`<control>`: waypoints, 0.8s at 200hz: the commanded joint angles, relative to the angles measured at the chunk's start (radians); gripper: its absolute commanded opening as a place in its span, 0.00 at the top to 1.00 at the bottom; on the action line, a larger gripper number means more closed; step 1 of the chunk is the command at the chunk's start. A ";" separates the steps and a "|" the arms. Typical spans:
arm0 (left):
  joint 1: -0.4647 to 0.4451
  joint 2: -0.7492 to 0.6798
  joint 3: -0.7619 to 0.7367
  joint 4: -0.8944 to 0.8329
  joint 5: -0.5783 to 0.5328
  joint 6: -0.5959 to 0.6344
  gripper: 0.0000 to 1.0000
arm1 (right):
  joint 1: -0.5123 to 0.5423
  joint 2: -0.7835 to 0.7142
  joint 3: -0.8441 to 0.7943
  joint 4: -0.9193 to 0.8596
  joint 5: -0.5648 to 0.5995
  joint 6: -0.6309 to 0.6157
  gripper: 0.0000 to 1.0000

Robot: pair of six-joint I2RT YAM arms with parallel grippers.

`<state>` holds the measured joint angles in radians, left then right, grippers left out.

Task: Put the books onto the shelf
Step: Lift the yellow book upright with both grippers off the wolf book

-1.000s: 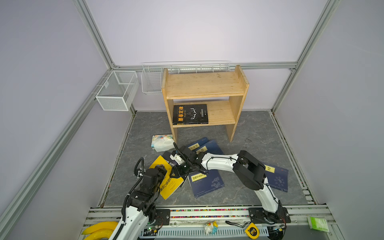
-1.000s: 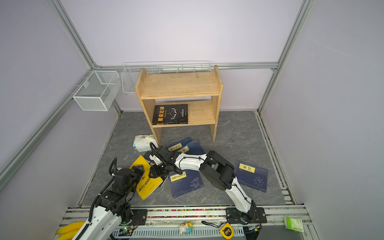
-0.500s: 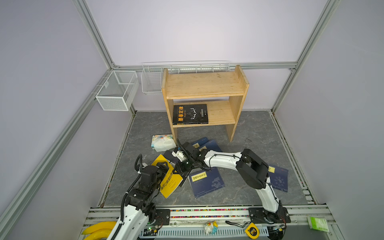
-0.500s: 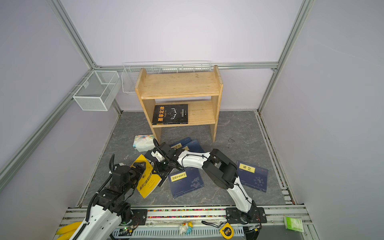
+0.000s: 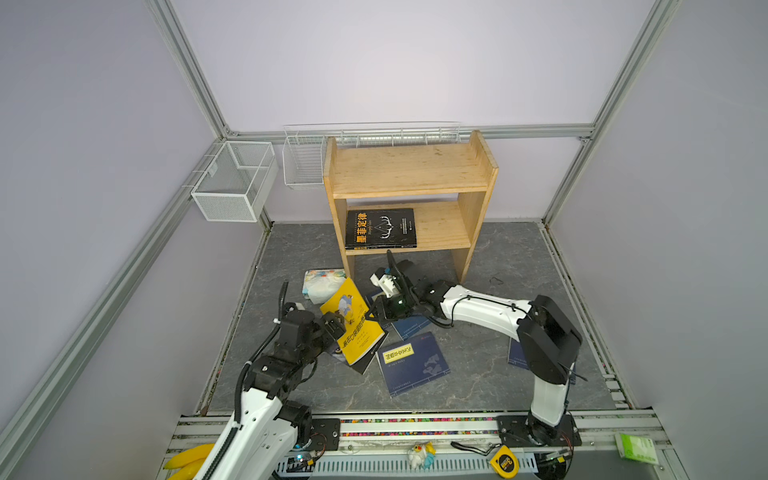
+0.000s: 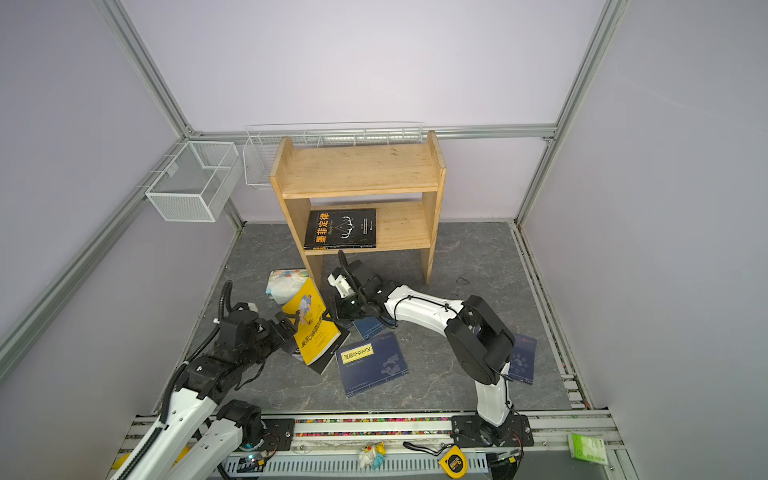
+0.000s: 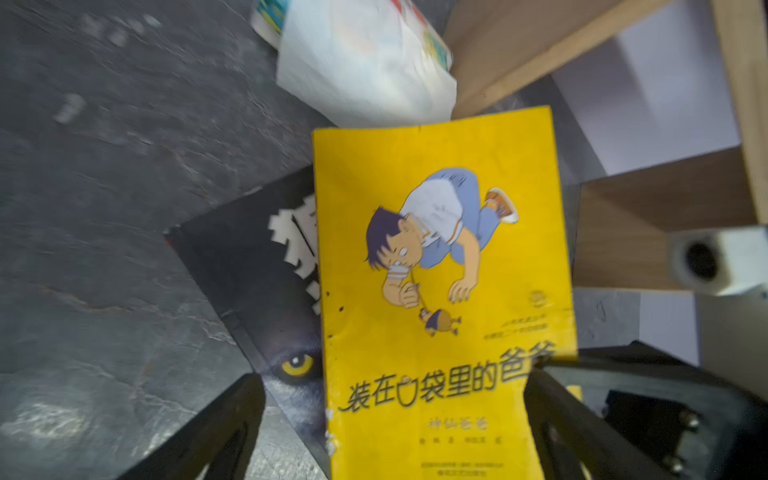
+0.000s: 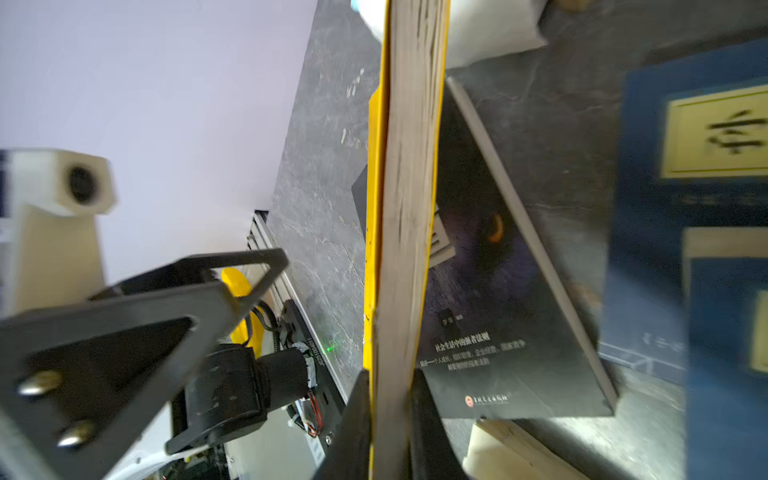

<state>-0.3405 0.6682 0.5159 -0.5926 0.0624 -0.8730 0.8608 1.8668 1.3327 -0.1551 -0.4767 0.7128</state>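
In both top views the yellow book (image 5: 356, 332) stands tilted up off the table (image 5: 473, 361), left of its middle and just in front of the shelf's (image 5: 409, 170) left leg. The right gripper (image 5: 370, 317) reaches across and pinches the book's right edge. The left gripper (image 5: 335, 324) sits at the book's other side. A black book (image 5: 380, 228) lies flat on the shelf's lower board. One navy book (image 5: 411, 365) lies toward the table's front edge, a second navy book (image 6: 524, 358) near its right edge behind the right arm, and a floral packet (image 5: 322, 282) beside the shelf leg.

From the left wrist, the left gripper's fingers (image 7: 224, 424) stand wide apart on either side of the yellow cover, gripping nothing. A wolf-eyed black book (image 7: 257, 266) lies flat on the table beneath the yellow one.

From the right wrist, the yellow book shows edge-on, pages facing me, and the right gripper's jaws are clamped tight on that page edge. The left gripper's spread fingers show beyond it.
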 commanded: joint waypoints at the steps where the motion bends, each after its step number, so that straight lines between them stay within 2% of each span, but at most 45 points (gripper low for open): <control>1: 0.004 0.042 -0.058 0.173 0.201 0.038 0.03 | -0.027 -0.073 -0.066 0.074 -0.070 0.062 0.93; 26: 0.003 0.062 -0.103 0.328 0.278 0.034 0.03 | -0.060 -0.137 -0.127 0.113 -0.094 0.096 0.93; 47: 0.003 0.078 -0.144 0.491 0.389 0.038 0.02 | -0.095 -0.201 -0.170 0.145 -0.154 0.127 0.93; 85: 0.003 0.170 -0.157 0.640 0.454 0.015 0.02 | -0.146 -0.341 -0.169 0.004 -0.213 0.070 0.93; 103: 0.003 0.205 -0.168 0.717 0.496 -0.008 0.03 | -0.169 -0.389 -0.164 -0.015 -0.248 0.082 0.93; 146: 0.003 0.189 -0.162 0.923 0.619 -0.069 0.04 | -0.181 -0.441 -0.103 -0.086 -0.265 0.050 0.93; 160: 0.003 0.176 -0.158 1.001 0.654 -0.101 0.08 | -0.186 -0.452 -0.099 -0.090 -0.269 0.049 0.93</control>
<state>-0.3393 0.8700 0.3550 0.2073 0.6128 -0.9131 0.6777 1.4651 1.1912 -0.2573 -0.6830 0.7921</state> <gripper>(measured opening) 0.945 0.140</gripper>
